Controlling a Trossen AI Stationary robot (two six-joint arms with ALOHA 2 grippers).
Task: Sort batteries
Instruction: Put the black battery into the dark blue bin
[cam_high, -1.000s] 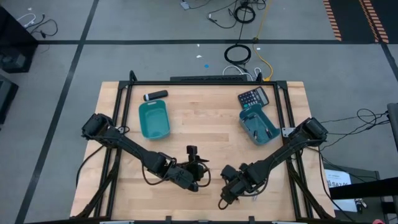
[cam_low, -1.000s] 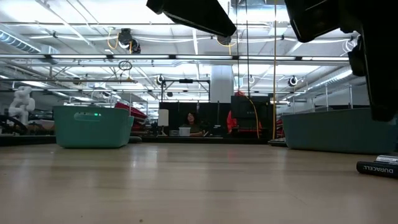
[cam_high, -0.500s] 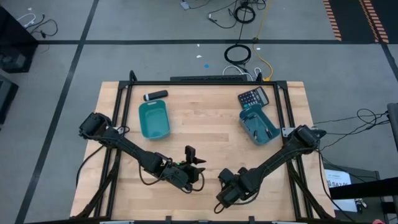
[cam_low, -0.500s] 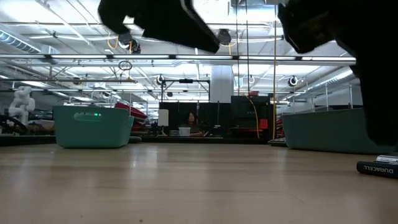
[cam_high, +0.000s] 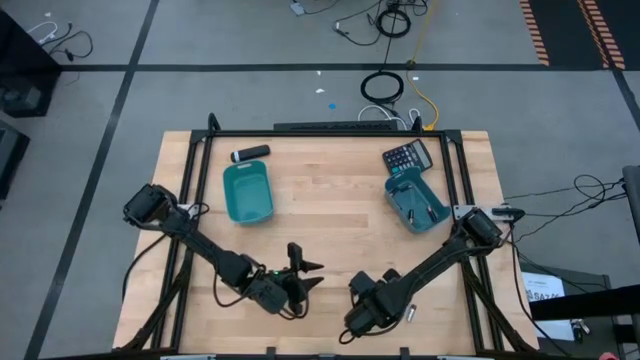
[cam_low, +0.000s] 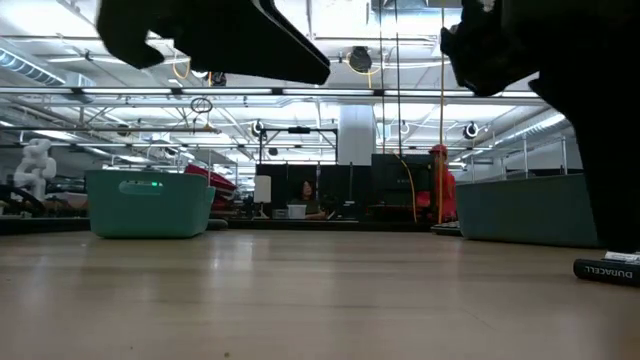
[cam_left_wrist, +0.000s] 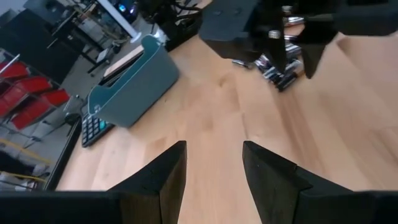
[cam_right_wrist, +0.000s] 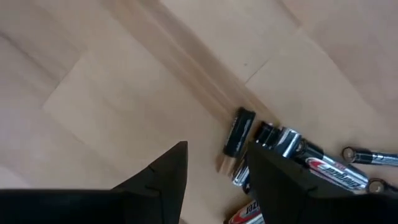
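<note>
Right gripper (cam_high: 352, 326): down at the near edge of the table, right of centre, hanging over the battery pile; fingers (cam_right_wrist: 163, 180) spread apart with bare wood between them, nothing held.
Batteries (cam_right_wrist: 283, 149): a loose heap lying flat on the wood just beside the right gripper's fingertips, black and silver cells touching one another; one small black cell (cam_right_wrist: 239, 130) lies at the heap's edge. From overhead only a pale speck (cam_high: 408, 312) shows beside the arm. At table level one black cell (cam_low: 606, 270) printed DURACELL lies on its side at the right.
Left gripper (cam_high: 296, 268): near-centre of the table, left of the right gripper and apart from it; fingers (cam_left_wrist: 166, 180) released, gap open, empty, pointed across the table towards the right arm and the heap.
Table (cam_high: 330, 200): pale wooden planks inside a black frame.
Left teal bin (cam_high: 247, 191): mid-table on the left side, upright; it looks empty.
Right teal bin (cam_high: 416, 202): mid-table on the right, turned at an angle, with a few small dark items inside.
Calculator (cam_high: 407, 156): dark, lying flat, touching the far end of the right bin.
Black cylinder (cam_high: 250, 153): white-tipped, lying on its side just beyond the left bin.
Person (cam_low: 438, 196): in a red top, standing well beyond the table in the room.
</note>
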